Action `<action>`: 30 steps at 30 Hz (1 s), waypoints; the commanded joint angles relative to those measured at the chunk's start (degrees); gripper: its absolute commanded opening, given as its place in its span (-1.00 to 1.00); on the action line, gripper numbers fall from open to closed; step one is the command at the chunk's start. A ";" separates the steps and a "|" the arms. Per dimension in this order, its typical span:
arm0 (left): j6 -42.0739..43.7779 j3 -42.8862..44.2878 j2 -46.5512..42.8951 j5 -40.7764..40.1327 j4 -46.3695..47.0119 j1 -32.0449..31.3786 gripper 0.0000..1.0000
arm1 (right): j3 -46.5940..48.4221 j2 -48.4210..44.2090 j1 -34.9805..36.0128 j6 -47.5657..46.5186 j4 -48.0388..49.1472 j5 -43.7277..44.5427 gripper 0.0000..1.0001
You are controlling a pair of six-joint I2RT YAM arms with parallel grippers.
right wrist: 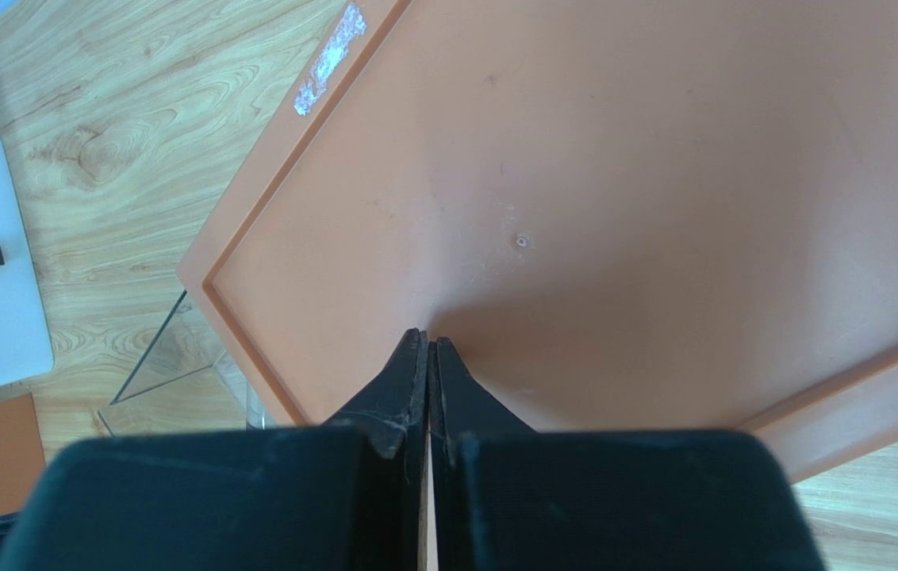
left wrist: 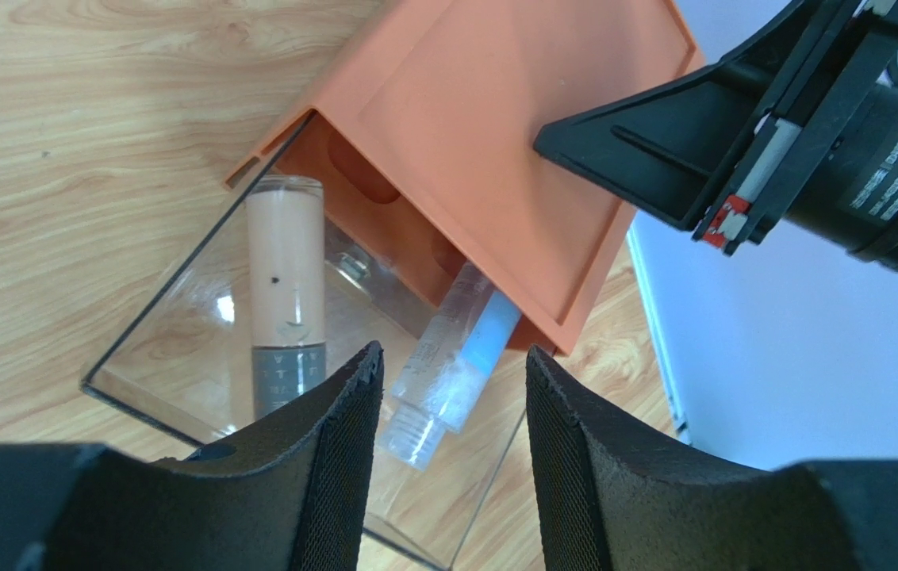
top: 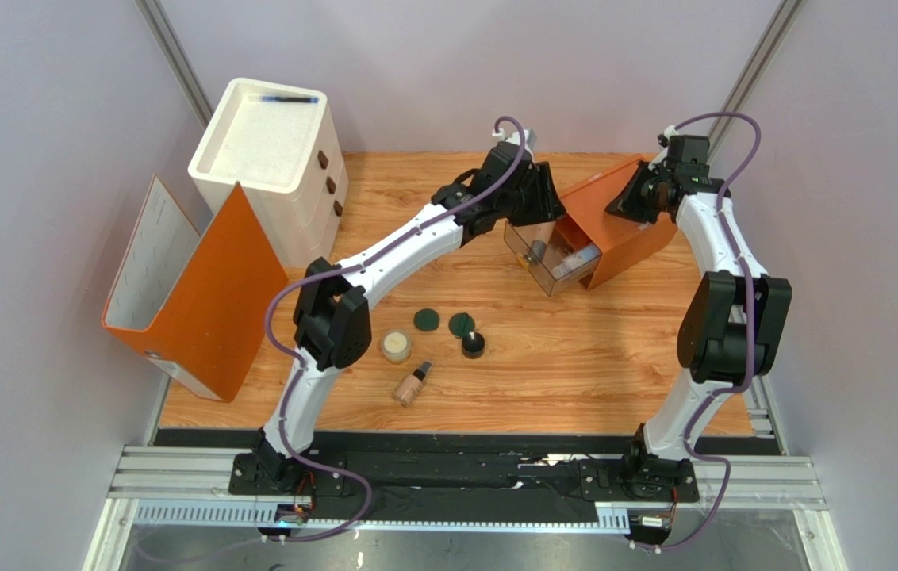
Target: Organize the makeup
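Observation:
The clear drawer (top: pixel 552 269) stands pulled out of the small orange box (top: pixel 621 232). In the left wrist view it holds a beige dark-capped tube (left wrist: pixel 285 268) and a clear tube (left wrist: pixel 456 357). My left gripper (left wrist: pixel 451 357) is open and empty just above the drawer (left wrist: pixel 168 333); it also shows in the top view (top: pixel 541 214). My right gripper (right wrist: pixel 430 342) is shut, its tips resting on the orange box top (right wrist: pixel 656 179). On the table lie a cream jar (top: pixel 395 346), two green discs (top: pixel 425 319) (top: pixel 461 324), a black jar (top: pixel 473 345) and a second beige tube (top: pixel 411 384).
A white drawer cabinet (top: pixel 263 149) stands at the back left, with an orange binder (top: pixel 198 292) leaning in front of it. My right gripper body (left wrist: pixel 776 143) hangs over the orange box close to my left fingers. Grey walls close in both sides.

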 commanded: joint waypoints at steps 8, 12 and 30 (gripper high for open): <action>25.13 -29.61 -30.06 -2.08 -7.68 0.39 0.07 | -5.54 6.74 0.68 -3.25 -18.39 4.84 -1.00; 25.33 -43.59 -39.47 -2.43 -14.86 0.30 0.08 | -5.54 7.35 0.68 -3.16 -18.39 4.75 -1.00; 18.99 -68.93 -41.34 -1.38 -18.41 -0.40 0.08 | -5.89 8.76 0.68 -2.81 -17.86 3.96 -1.00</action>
